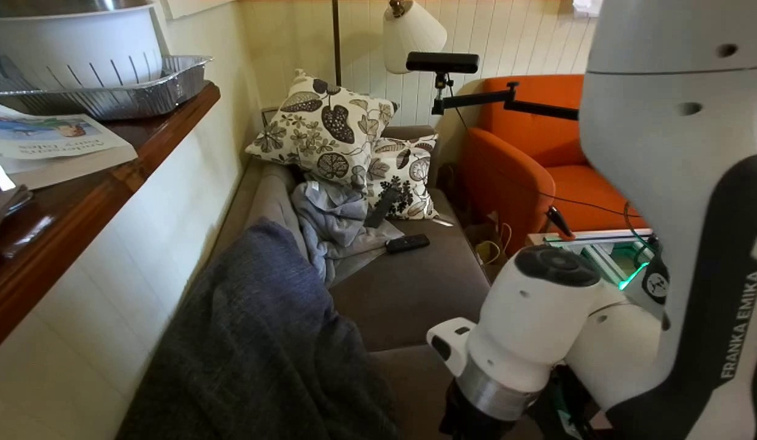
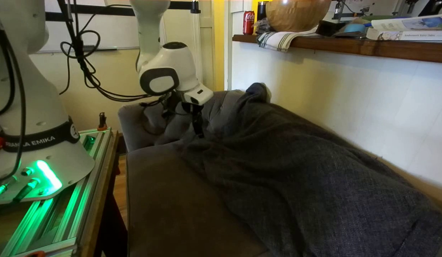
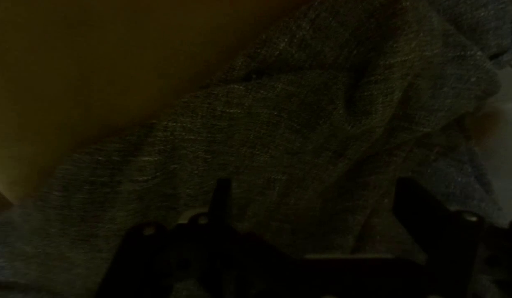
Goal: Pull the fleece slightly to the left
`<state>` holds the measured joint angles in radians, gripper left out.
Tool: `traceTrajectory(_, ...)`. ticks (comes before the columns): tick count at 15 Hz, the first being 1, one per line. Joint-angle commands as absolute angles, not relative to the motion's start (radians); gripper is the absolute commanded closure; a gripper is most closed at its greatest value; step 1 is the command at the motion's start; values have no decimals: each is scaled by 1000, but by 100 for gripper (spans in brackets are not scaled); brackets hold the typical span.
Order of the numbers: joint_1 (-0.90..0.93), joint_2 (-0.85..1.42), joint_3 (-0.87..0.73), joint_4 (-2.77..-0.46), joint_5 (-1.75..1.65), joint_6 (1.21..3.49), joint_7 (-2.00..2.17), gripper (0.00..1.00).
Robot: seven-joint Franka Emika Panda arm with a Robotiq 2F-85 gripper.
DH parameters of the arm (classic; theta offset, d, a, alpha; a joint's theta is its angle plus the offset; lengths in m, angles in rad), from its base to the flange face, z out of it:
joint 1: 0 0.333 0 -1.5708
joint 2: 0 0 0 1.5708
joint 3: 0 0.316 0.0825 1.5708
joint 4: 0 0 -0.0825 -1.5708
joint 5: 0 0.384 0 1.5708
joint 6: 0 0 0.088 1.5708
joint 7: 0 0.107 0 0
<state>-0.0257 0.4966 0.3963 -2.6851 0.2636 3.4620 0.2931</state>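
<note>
The fleece (image 1: 262, 342) is a large dark grey-blue blanket lying in folds over the couch seat and its wall side. In an exterior view the fleece (image 2: 306, 171) runs from the couch's far end to the near right corner. My gripper (image 2: 197, 128) points down at the fleece's edge near the far armrest; I cannot tell whether it touches the cloth. In the wrist view the gripper (image 3: 314, 182) has its fingers wide apart, with the dark fleece (image 3: 281, 116) beneath and between them and nothing held. In an exterior view the fingers are cut off below the frame.
The brown-grey couch (image 2: 164, 200) lies along a wall with a wooden ledge (image 2: 335, 46) above. Patterned pillows (image 1: 329, 128), a light grey cloth (image 1: 332, 211) and a dark remote (image 1: 407, 243) lie at one end. An orange armchair (image 1: 507, 159) stands beyond. The robot's table (image 2: 96, 178) borders the couch.
</note>
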Motion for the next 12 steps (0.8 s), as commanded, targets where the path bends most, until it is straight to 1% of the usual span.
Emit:
traceTrajectory(1,136,368,318,-2760,486,3514,349,0)
traceTrajectory(3,275,321,191,-2778,626,3517,321,0)
traceTrajectory(4,147,372,290,-2771,507,3530,341,0)
traceTrajectory(6,267,350,186,-2762,564,3523,351,0)
traceTrajectory(12,279,347,171,-2762,574,3523,347,0)
